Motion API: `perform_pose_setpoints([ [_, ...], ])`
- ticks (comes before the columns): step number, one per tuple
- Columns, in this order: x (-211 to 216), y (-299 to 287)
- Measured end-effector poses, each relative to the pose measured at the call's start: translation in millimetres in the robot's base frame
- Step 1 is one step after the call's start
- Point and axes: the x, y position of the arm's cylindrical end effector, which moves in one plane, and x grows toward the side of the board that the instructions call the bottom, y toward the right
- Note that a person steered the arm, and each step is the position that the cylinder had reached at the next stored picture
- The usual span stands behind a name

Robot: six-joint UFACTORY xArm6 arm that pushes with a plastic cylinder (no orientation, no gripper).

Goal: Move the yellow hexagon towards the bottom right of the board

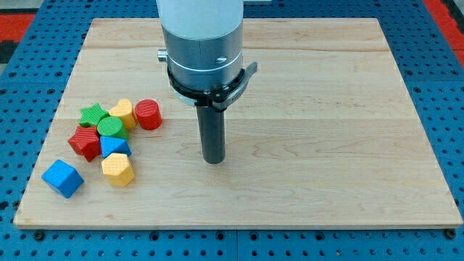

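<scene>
The yellow hexagon [118, 170] lies at the lower left of the wooden board [326, 181], at the lower end of a cluster of blocks. My tip [214, 160] stands on the board to the right of the cluster, about a hand's width from the yellow hexagon and slightly above it in the view. It touches no block. The arm's white and grey body [203, 43] rises above the rod at the view's top.
The cluster holds a blue triangle-like block [114, 146], a green round block [112, 127], a green star [92, 114], a red star [85, 141], another yellow block [123, 112] and a red cylinder [148, 114]. A blue cube [62, 178] lies apart at far left.
</scene>
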Motion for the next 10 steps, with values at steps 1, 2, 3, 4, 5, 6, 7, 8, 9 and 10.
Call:
perform_pose_setpoints([
  [1, 4, 1],
  [2, 36, 4],
  [3, 74, -26],
  [4, 84, -70],
  [5, 102, -105],
  [6, 101, -117],
  [7, 101, -168],
  [8, 94, -236],
  [9, 84, -273],
  [10, 81, -274],
])
